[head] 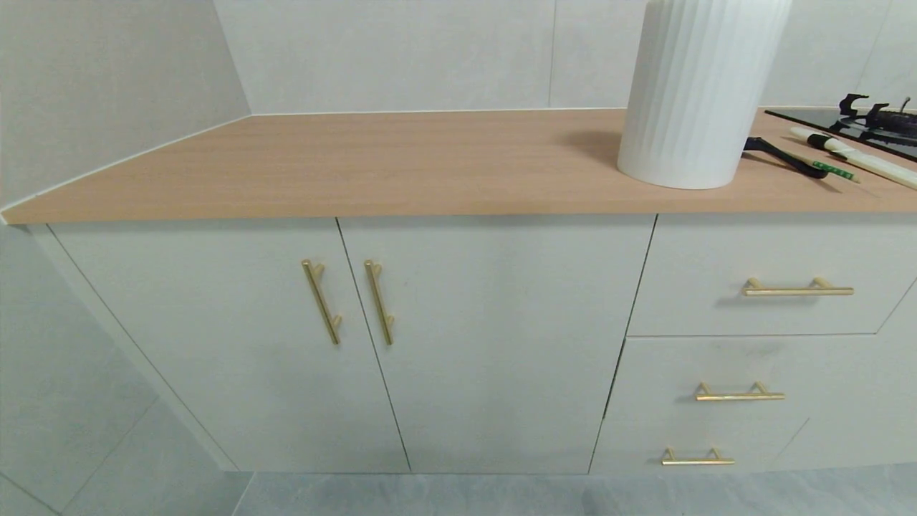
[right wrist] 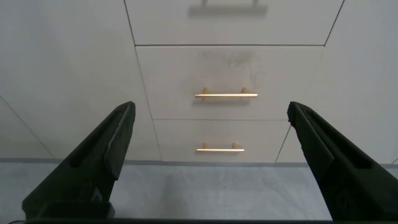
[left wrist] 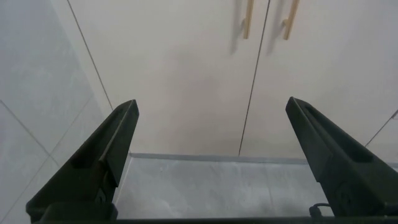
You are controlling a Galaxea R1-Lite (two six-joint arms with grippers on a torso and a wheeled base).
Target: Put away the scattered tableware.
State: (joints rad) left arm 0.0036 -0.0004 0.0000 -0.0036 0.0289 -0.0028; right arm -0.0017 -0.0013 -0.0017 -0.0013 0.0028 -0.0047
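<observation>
Utensils point(head: 870, 162): scattered at the right end of the table point(head: 358, 165), beside a white ribbed jar point(head: 698, 93), none gathered yet. Left claw point(left wrist: 211, 104): released, empty, low before the cupboard doors point(left wrist: 186, 62); right claw point(right wrist: 211, 107): released, empty, facing the drawers point(right wrist: 230, 68). Step judged: approach; next likely calls for lifting an arm to the utensils or pulling a drawer open.

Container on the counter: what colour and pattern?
The container is plain white with vertical ribbing, clearest in the head view.
</observation>
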